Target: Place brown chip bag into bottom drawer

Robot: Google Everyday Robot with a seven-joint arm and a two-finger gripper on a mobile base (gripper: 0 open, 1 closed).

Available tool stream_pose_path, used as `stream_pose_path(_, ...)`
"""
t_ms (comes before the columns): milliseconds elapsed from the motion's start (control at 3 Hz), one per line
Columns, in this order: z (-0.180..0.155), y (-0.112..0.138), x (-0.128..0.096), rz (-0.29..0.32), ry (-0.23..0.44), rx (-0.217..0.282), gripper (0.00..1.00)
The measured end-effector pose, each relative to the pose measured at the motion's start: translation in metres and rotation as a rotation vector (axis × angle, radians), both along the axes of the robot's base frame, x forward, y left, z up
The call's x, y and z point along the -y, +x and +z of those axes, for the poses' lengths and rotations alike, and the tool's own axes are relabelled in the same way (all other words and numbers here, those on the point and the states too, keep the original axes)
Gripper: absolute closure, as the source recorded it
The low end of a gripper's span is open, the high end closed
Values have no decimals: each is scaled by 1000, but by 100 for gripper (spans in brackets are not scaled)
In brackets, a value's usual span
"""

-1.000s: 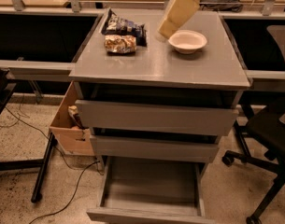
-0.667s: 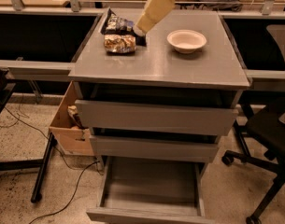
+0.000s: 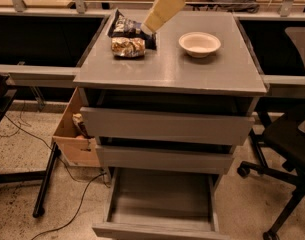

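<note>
Foil of the brown chip bag (image 3: 127, 47), near the cabinet top's (image 3: 182, 69) back-left corner, looks light, crinkly and slippery, best pinched at a crumpled edge, while the gripper (image 3: 148, 33) hangs just behind it, its grip impossible to tell.

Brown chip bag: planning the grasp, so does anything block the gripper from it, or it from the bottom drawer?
Nothing visible does. The gripper hangs over the dark bag directly behind the brown chip bag; the bottom drawer stands pulled out.

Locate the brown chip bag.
The brown chip bag lies rear-left on the cabinet top, before the dark chip bag; the gripper is just behind it.
</note>
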State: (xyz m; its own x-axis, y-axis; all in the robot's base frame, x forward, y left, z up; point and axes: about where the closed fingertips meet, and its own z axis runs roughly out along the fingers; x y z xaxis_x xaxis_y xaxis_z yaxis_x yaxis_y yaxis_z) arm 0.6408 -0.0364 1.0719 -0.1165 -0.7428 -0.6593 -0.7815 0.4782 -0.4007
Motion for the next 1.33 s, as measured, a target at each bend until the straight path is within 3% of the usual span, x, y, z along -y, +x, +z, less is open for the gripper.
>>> stream_pose_path(333, -2, -4, 2, -12, 2, -3, 0)
stream_pose_path(667, -12, 7, -5, -40, 57, 4, 0)
stream_pose_path(1333, -30, 82, -48, -74, 209, 69, 0)
